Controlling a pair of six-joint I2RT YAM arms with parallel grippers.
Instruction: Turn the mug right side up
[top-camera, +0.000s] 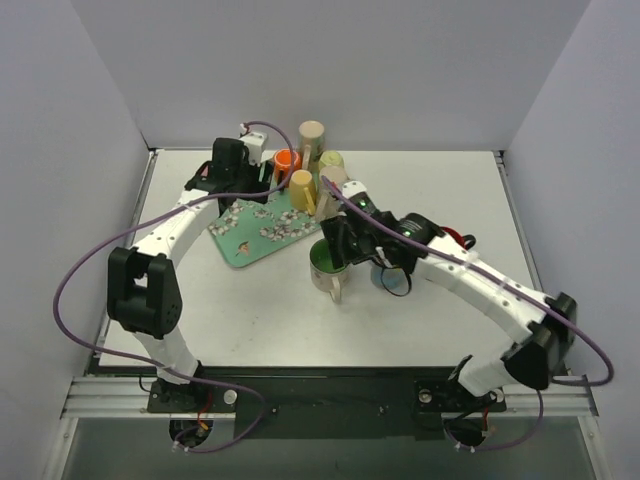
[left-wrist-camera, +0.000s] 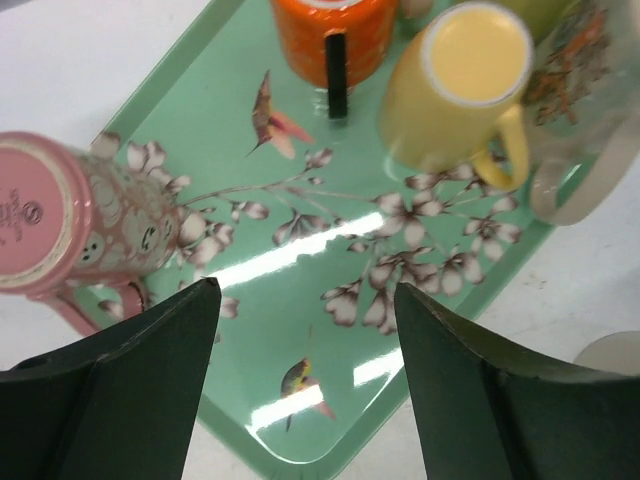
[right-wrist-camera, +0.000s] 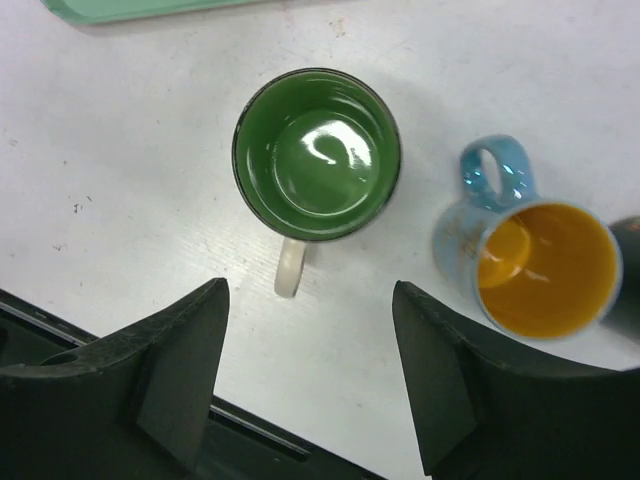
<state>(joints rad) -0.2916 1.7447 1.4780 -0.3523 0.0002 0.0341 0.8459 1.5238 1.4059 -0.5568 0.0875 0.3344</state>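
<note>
A green mug (right-wrist-camera: 318, 155) with a pale handle stands mouth up on the white table (top-camera: 250, 300), just in front of the tray. My right gripper (right-wrist-camera: 308, 290) hangs above it, open, with nothing between its fingers; in the top view the right gripper (top-camera: 343, 243) is right beside the green mug (top-camera: 325, 262). A pink patterned mug (left-wrist-camera: 60, 215) stands base up at the tray's left corner. My left gripper (left-wrist-camera: 305, 288) is open over the tray, to the right of the pink mug and apart from it.
The mint floral tray (left-wrist-camera: 300, 200) also holds an orange mug (left-wrist-camera: 335, 30), a yellow mug (left-wrist-camera: 470, 70) and a floral mug (left-wrist-camera: 585, 70). A blue mug with an orange inside (right-wrist-camera: 545, 265) stands upright right of the green one. Grey walls enclose the table.
</note>
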